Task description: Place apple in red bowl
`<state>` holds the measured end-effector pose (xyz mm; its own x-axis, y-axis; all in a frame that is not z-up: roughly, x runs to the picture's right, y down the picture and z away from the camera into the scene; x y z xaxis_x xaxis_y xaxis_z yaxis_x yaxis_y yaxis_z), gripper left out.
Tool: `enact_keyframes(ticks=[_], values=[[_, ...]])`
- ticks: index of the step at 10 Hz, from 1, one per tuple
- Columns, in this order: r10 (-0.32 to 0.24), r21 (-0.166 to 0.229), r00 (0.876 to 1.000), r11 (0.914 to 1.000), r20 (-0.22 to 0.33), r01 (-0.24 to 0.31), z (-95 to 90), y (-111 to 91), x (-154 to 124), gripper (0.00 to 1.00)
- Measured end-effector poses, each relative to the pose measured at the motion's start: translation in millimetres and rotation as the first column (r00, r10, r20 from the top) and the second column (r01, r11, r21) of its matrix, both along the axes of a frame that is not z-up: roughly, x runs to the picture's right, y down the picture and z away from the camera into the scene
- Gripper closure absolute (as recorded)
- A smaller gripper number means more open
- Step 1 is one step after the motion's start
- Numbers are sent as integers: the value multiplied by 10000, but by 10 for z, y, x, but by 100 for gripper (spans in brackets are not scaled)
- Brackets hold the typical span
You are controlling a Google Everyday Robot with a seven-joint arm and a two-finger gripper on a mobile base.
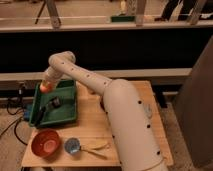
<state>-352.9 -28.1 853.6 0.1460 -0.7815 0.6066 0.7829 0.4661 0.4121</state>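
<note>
Gripper (pixel 47 85) shut by the small round orange-red apple (pixel 46 88), raised over the far left corner of the green plastic tray (pixel 62 114).
Its jaws are shut and mostly hidden by the fruit; the dark items lying in the tray are hard to make out. The round shallow red bowl (pixel 45 142) sits well apart, at the near left of the wooden table (pixel 95 125), beside a small blue cup (pixel 72 146).

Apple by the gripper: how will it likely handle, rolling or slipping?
The apple looks round and smooth, so it probably rolls if nudged and could slip at the gripper above the green tray. The red bowl has a raised rim that should likely stop it rolling.
</note>
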Motion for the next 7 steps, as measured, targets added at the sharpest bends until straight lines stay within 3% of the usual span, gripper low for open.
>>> enact_keyframes(ticks=[7], values=[[118, 24, 9993, 9999, 346, -118, -339, 140, 134, 100]])
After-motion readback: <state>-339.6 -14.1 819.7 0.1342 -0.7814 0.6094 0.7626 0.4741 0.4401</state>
